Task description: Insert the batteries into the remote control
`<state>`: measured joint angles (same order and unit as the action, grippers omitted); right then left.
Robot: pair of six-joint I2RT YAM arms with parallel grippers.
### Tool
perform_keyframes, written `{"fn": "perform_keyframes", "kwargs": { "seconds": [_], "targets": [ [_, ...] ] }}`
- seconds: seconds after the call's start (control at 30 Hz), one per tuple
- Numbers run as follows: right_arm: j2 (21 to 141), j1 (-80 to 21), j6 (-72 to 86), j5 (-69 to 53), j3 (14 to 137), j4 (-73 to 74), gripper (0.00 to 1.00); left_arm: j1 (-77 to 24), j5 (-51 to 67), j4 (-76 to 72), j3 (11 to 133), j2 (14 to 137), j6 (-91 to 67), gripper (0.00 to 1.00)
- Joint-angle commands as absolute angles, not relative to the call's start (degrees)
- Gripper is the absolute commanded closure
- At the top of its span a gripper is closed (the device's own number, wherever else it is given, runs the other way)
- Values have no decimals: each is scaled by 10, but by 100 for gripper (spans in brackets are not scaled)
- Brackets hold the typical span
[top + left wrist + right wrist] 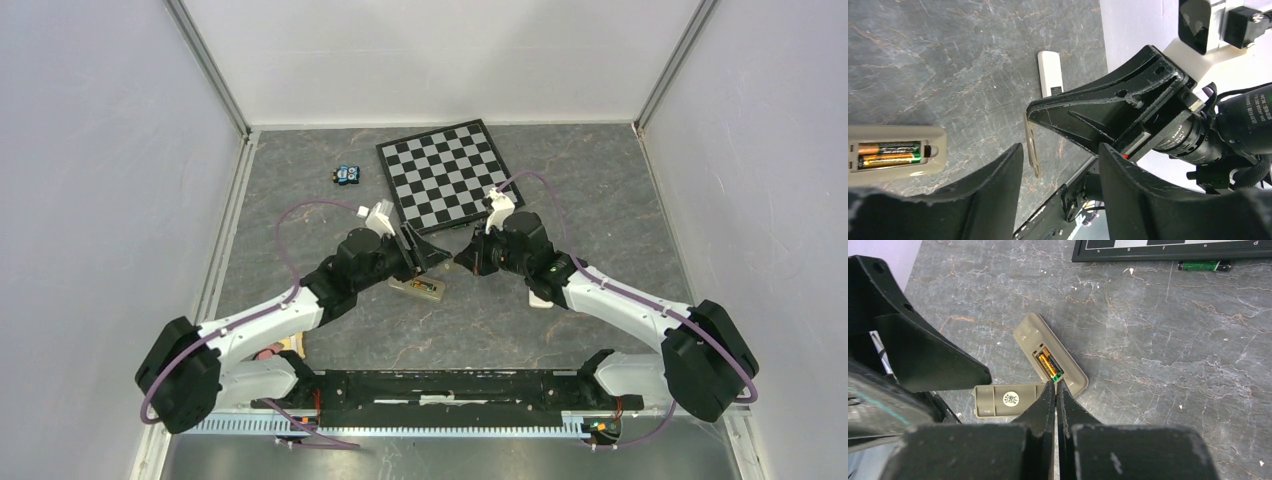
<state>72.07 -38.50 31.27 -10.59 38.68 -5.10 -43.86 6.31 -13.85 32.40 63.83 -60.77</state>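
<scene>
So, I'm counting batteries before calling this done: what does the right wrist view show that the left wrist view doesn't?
Only the right wrist view shows a loose green battery lying on the table right beside the chessboard edge. It also shows that the right claw is shut, with its tips holding the battery cover.

Only the left wrist view shows a plain white slab farther off, and the left claw open and empty.

Both show the remote control, tan back up and compartment open, with batteries seated inside.

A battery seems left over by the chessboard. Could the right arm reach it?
Probably yes: the loose battery lies on bare table beside the chessboard, nothing between, though the right gripper has shut jaws.
</scene>
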Motion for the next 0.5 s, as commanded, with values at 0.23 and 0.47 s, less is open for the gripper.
{"fn": "perform_keyframes", "kwargs": {
  "seconds": [0.23,0.47],
  "targets": [
    [718,-383,338,-121,414,-74,100,-441,107,-137,361,674,-578,51],
    [725,-382,343,-119,418,-75,100,-441,97,-116,363,695,-589,59]
  ]
}}
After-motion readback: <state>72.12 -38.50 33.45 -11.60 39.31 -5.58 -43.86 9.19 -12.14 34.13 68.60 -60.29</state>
